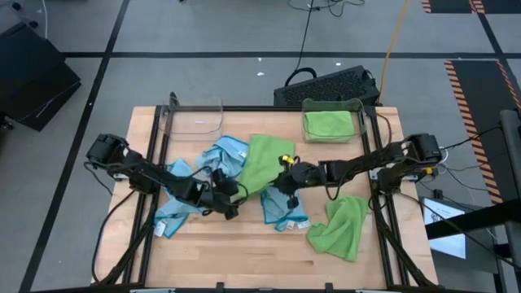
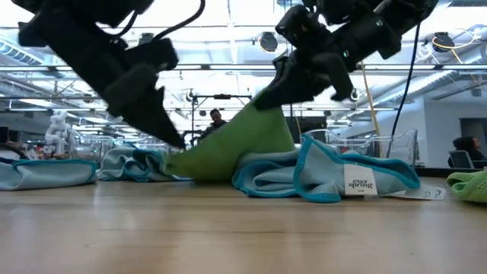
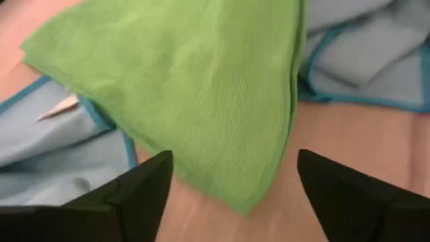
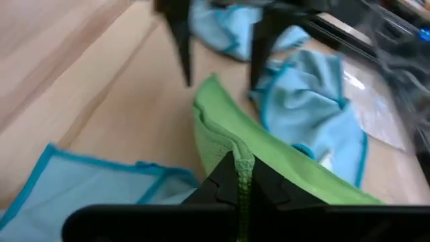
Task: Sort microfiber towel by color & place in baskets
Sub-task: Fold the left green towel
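A green towel [image 1: 262, 161] lies mid-table over blue towels [image 1: 229, 154]. My right gripper [image 1: 286, 177] is shut on its right part, which is raised like a tent [image 2: 262, 125]. My left gripper [image 1: 234, 198] stands open just to the left. Its fingers [image 3: 138, 188] are on either side of the towel's near corner [image 3: 245, 195] and do not touch it. One clear basket [image 1: 195, 120] stands at the far left. The other basket [image 1: 358, 106], at the far right, holds a folded green towel [image 1: 330, 126]. My right gripper pinches a bunched edge of the green towel [image 4: 235, 153] between its two fingers. It comes slanting down from the table's right side. The held part is lifted. The rest slopes down and away, and its lower end [image 2: 202, 164] rests on the table and the blue towels.
More blue towels lie at the near left [image 1: 173, 210] and in front of the right gripper [image 1: 285, 213]. A second loose green towel [image 1: 342, 229] is at the near right. A black case [image 1: 326, 81] lies beyond the far edge. People stand in the room behind.
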Available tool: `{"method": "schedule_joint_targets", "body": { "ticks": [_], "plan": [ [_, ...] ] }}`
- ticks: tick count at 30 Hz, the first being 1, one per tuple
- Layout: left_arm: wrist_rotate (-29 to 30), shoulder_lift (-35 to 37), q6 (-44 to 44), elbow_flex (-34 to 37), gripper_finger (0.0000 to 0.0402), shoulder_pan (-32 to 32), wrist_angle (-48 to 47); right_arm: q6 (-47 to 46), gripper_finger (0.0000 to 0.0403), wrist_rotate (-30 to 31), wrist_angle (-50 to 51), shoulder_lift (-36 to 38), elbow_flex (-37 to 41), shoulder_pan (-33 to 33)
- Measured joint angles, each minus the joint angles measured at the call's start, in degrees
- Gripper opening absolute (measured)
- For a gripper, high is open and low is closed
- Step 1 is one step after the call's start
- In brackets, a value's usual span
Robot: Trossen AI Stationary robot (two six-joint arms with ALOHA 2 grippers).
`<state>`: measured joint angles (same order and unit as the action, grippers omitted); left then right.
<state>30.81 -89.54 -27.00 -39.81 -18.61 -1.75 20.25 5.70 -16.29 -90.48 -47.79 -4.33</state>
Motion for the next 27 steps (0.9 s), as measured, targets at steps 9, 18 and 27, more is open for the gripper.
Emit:
{"method": "schedule_joint_targets", "body": {
  "ticks": [9,18,27],
  "plan": [
    [4.73,-5.29,5.76,-0.11,0.0328,0.57,6.67,-6.11,0.0001,-4.64,2.36,2.06,-0.04,5.78],
    [0.58,-6.77,6.40,-0.15,0.0275,4.17,6.47,-9.28,0.0000,-7.52,2.94,2.06,-0.02,10.26],
    [2.32,-7.03,0.88,-0.15,0.0197,4.44,8.19,-10.62,0.0000,-7.54,2.91,2.06,-0.02,13.63]
  ]
}}
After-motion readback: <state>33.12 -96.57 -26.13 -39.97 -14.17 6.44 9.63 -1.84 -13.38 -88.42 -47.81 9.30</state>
